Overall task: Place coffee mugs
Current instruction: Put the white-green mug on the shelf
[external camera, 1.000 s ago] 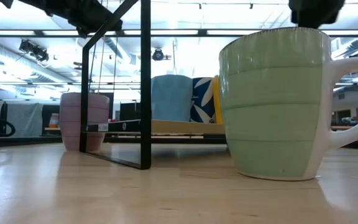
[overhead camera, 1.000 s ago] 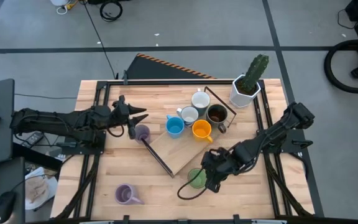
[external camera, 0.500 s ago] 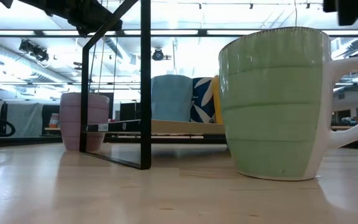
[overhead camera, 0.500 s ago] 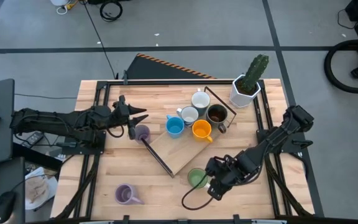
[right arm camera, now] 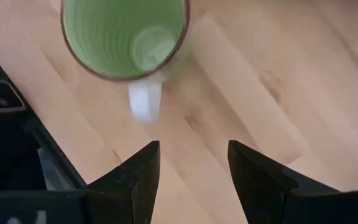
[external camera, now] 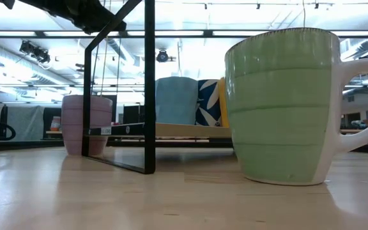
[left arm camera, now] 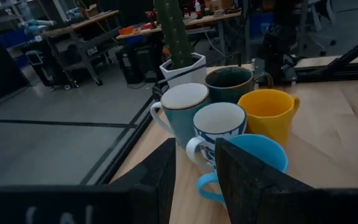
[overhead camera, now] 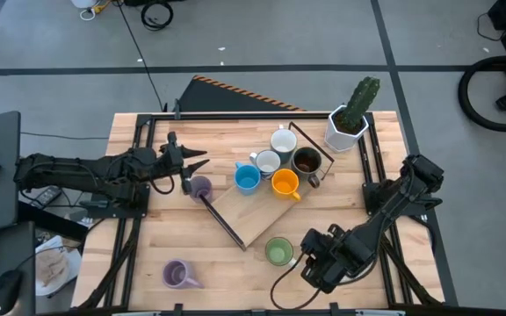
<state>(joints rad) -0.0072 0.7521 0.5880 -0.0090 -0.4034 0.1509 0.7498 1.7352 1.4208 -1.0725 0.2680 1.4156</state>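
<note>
While five mugs crowd the board, the green mug and two lilac mugs sit on the surface. Right gripper hangs open and empty near the green mug; left gripper, slightly parted, holds nothing

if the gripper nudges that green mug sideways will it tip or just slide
The green mug probably slides: it stands upright on a flat base, wide for its height. It looks glazed, rigid ceramic, likely slippery and chippable. A push on its white handle would likely spin it.

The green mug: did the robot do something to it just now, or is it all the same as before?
The right gripper, open, has drawn back from the green mug toward the table's front edge, leaving it standing upright on the table. The mug itself did not move. The left gripper and the other mugs stayed put.
</note>
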